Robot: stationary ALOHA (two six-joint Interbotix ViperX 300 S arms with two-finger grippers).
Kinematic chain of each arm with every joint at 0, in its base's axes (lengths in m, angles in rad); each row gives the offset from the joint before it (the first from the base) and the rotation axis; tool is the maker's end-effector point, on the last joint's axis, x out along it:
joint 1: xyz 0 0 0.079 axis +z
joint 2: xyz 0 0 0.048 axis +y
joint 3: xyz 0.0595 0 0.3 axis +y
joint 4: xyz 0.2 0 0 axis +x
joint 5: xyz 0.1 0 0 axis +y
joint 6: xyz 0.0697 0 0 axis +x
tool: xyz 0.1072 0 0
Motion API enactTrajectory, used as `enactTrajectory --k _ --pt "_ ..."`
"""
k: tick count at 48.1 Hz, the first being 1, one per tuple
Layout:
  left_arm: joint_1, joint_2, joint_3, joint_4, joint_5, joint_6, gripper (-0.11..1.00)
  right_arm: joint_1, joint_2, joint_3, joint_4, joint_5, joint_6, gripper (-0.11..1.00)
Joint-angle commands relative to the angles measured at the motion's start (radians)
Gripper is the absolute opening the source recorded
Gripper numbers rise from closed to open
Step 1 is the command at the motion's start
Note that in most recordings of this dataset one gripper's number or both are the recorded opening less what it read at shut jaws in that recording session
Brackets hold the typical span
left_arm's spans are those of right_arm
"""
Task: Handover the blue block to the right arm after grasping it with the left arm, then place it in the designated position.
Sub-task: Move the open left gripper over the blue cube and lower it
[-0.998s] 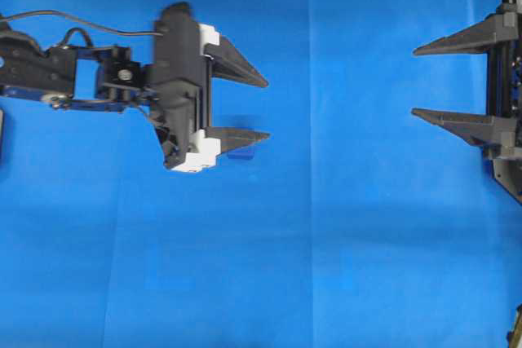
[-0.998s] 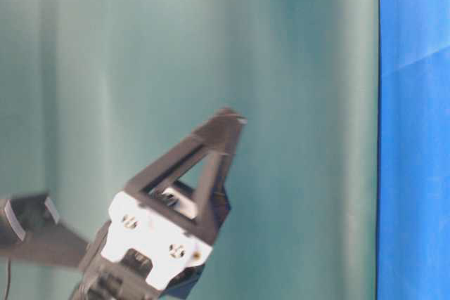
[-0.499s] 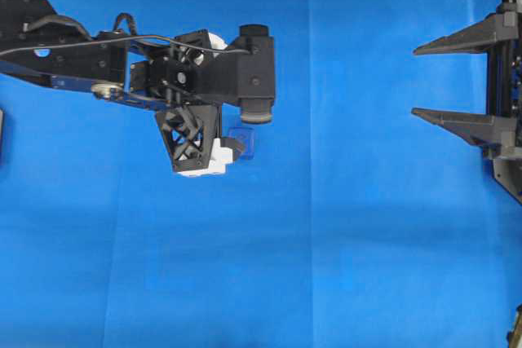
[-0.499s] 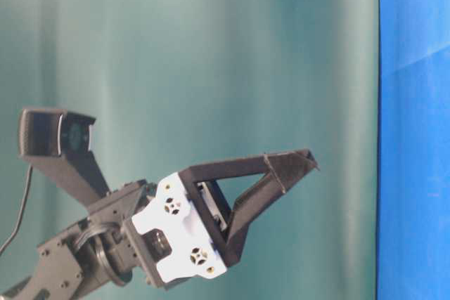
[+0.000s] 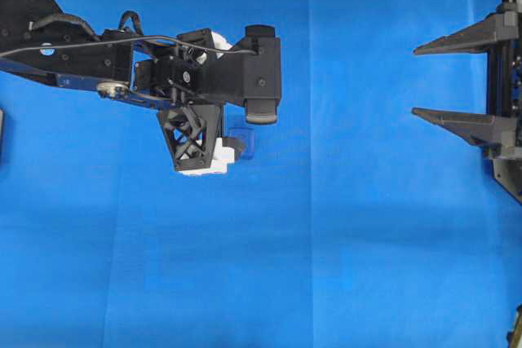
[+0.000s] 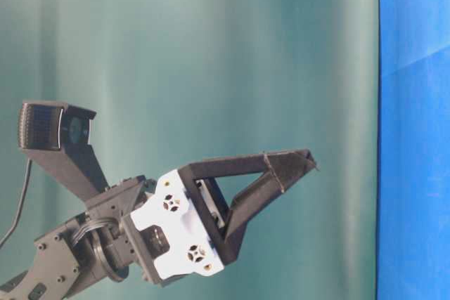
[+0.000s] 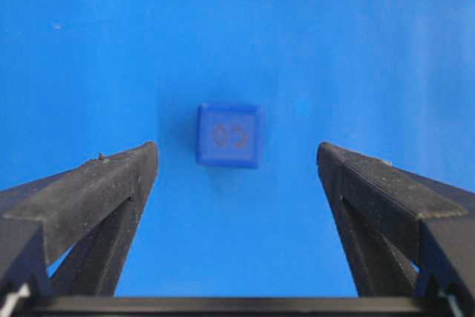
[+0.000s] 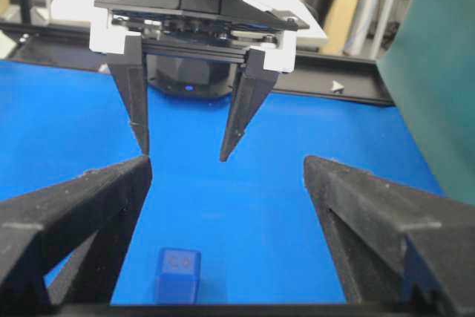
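Blue cloth (image 5: 367,242) | blue block (image 7: 228,134) lies flat | left gripper (image 7: 237,155) above block, spread, straddling, untouched | right gripper (image 5: 420,79) well apart, spread, empty

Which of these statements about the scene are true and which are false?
1. The small dark-blue cube lies on the plain blue cloth. True.
2. The left arm's tool is clamped on the cube. False: its black triangular fingers stand wide apart, clear of the cube.
3. The right arm's tool is open and holds nothing. True.
4. A red ball sits beside the cube. False: only bare cloth surrounds it.
5. The cube sits in line with the gap between the left fingers. True.
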Motion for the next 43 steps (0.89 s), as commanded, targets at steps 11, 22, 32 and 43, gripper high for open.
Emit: enactTrajectory --k 11,22,32,43 --pt "0.002 -0.017 -0.018 0.002 -0.003 -0.003 0.92 -0.002 0.006 -0.032 0.003 -0.006 0.000 0.96" --pt "0.002 -0.017 -0.018 0.002 -0.003 -0.006 0.92 -0.002 0.006 -0.032 0.003 -0.006 0.000 0.96" --pt "0.002 -0.015 -0.018 0.002 -0.005 -0.009 0.92 -0.002 0.006 -0.032 0.003 -0.006 0.000 0.96" --pt "0.002 0.012 0.029 0.002 -0.055 -0.012 0.92 -0.002 0.014 -0.031 0.003 -0.006 0.000 0.96"
